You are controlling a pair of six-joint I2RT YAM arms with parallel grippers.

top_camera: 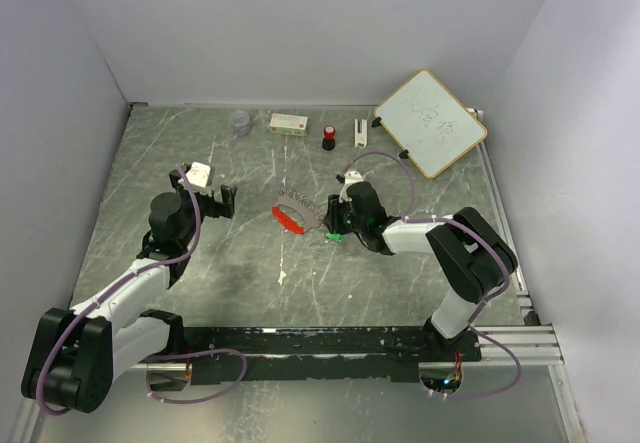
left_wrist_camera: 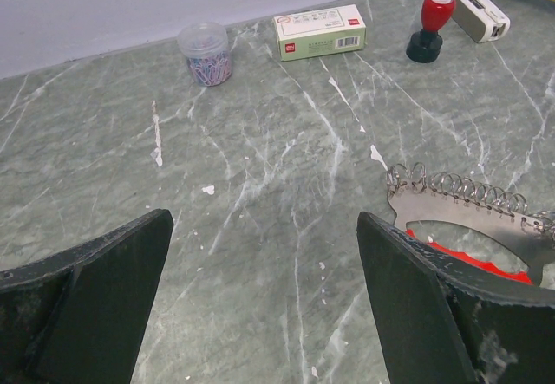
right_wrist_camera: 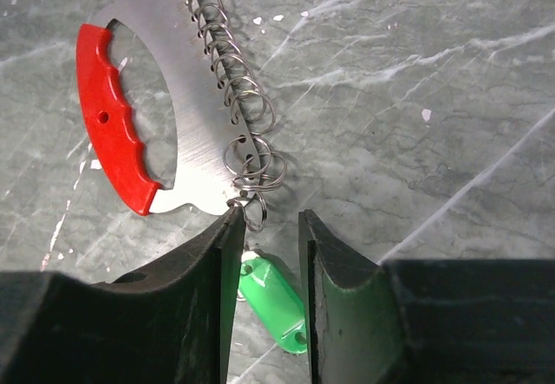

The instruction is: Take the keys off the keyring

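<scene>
The keyring's holder is a flat steel plate (right_wrist_camera: pixel 195 154) with a wavy red grip (right_wrist_camera: pixel 108 120), lying mid-table (top_camera: pixel 289 219). The keyring (right_wrist_camera: pixel 230 63) is a row of thin wire loops strung along the plate's edge (left_wrist_camera: pixel 460 189). A small green key (right_wrist_camera: pixel 273 302) hangs off the last loop, between the fingers of my right gripper (right_wrist_camera: pixel 270 213). Those fingers stand narrowly apart and close on the key's sides, and the left tip touches the end loop. My left gripper (left_wrist_camera: pixel 264 219) is wide open over bare table, just left of the plate, holding nothing.
Along the back wall stand a jar of paper clips (left_wrist_camera: pixel 206 52), a white box (left_wrist_camera: pixel 318 33), a red-and-black knob (left_wrist_camera: pixel 429 24) and a small white device (left_wrist_camera: pixel 479 13). A whiteboard (top_camera: pixel 430 121) lies at the back right. Walls enclose the table.
</scene>
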